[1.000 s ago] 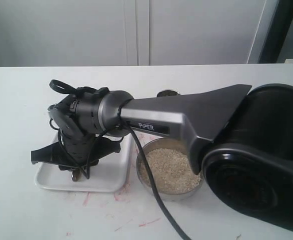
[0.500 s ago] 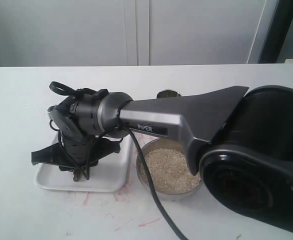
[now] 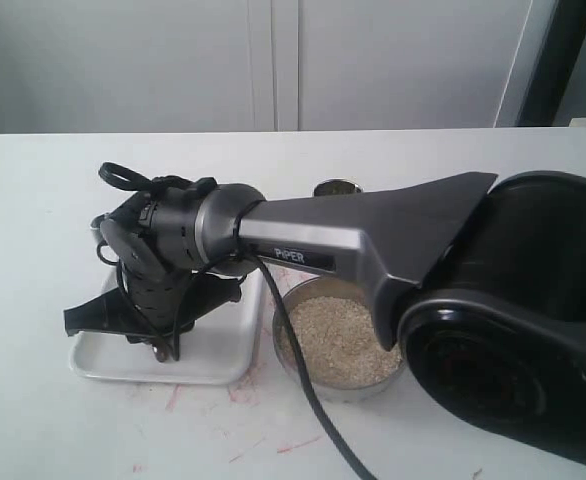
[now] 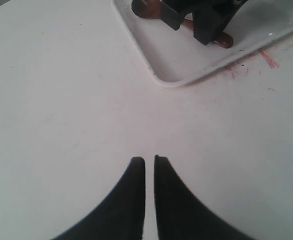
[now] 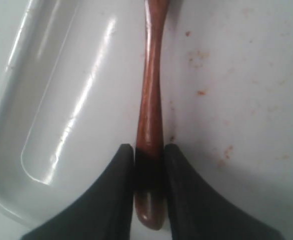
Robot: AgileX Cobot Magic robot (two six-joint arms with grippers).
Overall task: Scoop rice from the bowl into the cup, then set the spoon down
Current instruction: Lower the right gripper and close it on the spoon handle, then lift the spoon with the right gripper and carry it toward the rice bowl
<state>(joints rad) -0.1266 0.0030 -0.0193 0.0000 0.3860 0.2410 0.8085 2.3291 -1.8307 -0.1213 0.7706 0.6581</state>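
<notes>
One slim reddish-brown wooden spoon [image 5: 150, 100] lies in the shallow white tray [image 5: 51, 125], handle end pinched between the closed black fingers [image 5: 119, 190] of the right gripper [image 5: 149, 148], long axis running straight ahead of them.

Looks like a robotics lab bench, not a kitchen. Bare white table [image 3: 33, 200] with red marker smudges [image 4: 269, 57] on it, blank white panel wall [image 3: 273, 60] behind, dark post [image 3: 563, 50] at the far right. A grey-and-black arm [image 3: 373, 225] with PiPER lettering and a loose black cable [image 3: 313, 400] fills the view. Kitchenware stands straight on the tabletop: a white tray [image 3: 223, 360] and a steel bowl [image 3: 343, 388] of rice [image 3: 338, 340].
</notes>
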